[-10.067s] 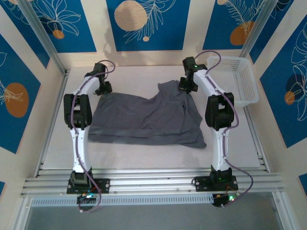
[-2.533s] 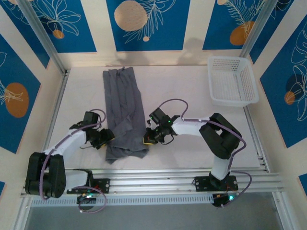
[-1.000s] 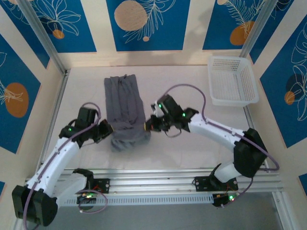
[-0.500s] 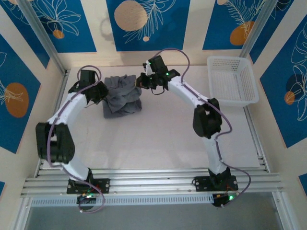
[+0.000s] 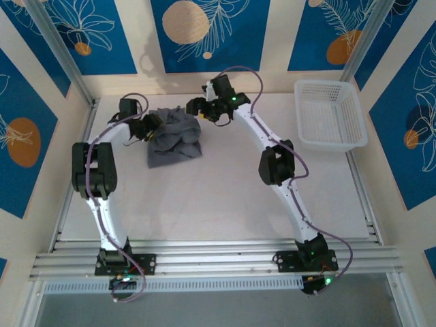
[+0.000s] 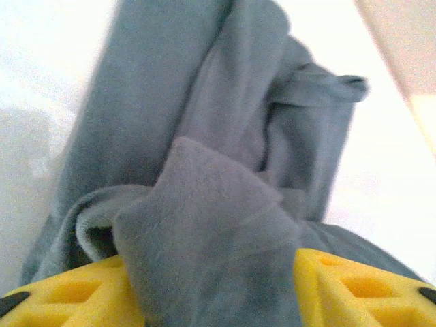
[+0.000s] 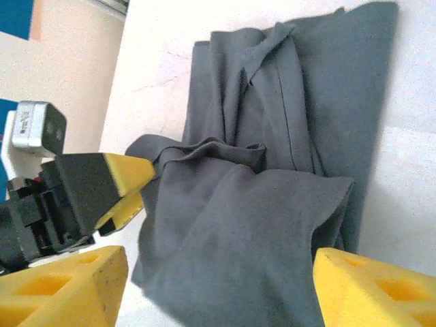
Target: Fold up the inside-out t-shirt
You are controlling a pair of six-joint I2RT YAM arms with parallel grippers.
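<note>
The t-shirt (image 5: 176,142) is lying bunched at the frame's upper left-centre. The left gripper (image 5: 154,124) is standing with fingers apart around a fold. The right gripper (image 5: 193,107) is hovering, fingers spread. Upper right, the white basket (image 5: 325,116) is showing bare mesh.

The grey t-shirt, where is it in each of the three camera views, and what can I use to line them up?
Top external: the t-shirt lies bunched, up and left of centre.
Left wrist: the t-shirt runs down the middle, top to bottom.
Right wrist: the t-shirt lies in the centre.
Shared landmark: the left gripper, at the shirt's left edge; its yellow fingers sit bottom in the left wrist view and mid-left in the right wrist view.
</note>
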